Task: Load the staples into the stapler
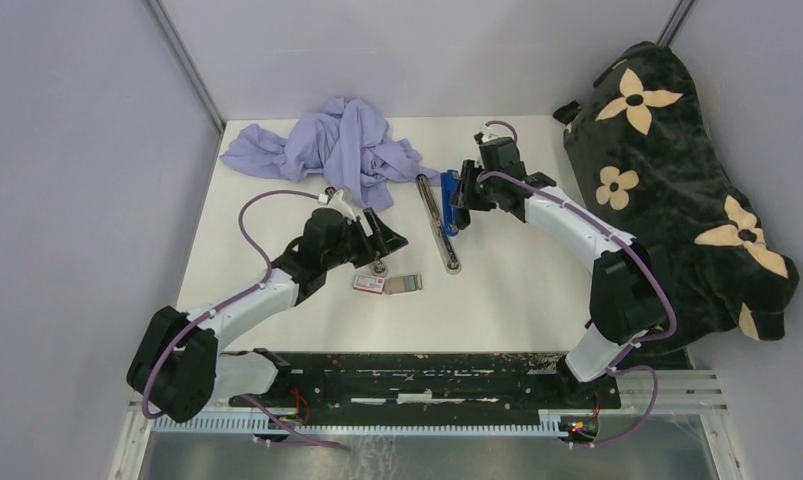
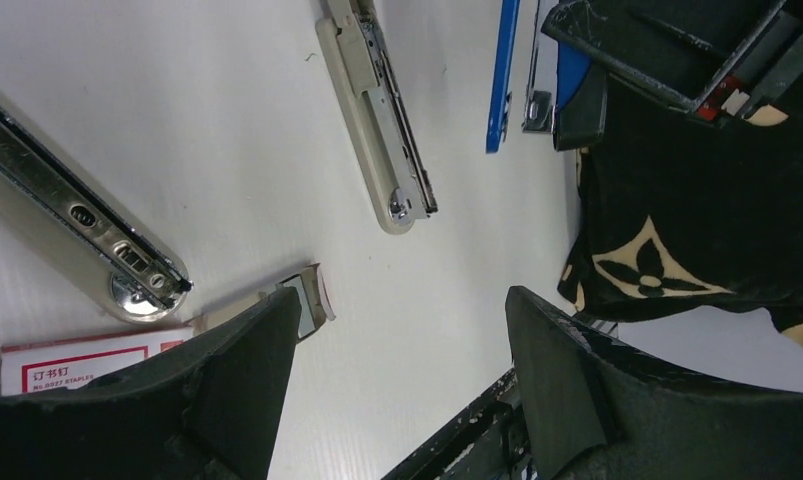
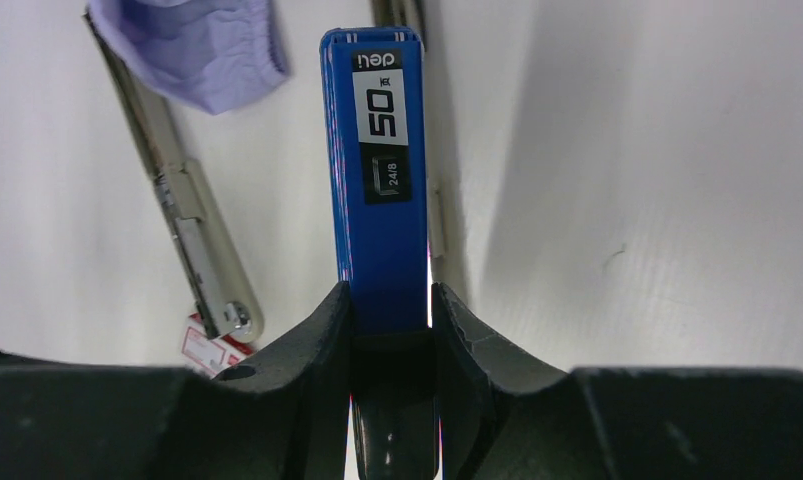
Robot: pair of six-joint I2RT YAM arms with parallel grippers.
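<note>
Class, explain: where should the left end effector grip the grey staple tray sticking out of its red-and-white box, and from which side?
Probably the tray, at its exposed end, across its long walls, coming straight down. It lies flat and low on the table, leaving nothing to pinch sideways.

A white table is enclosed by pale grey walls, which are joined at the back by metal posts.

The white table carries a crumpled lilac cloth at its far edge and a long beige stapler mid-table. Nearer lies a red-and-white staple box, its grey tray slid out. A blue stapler is held in the right gripper.
</note>
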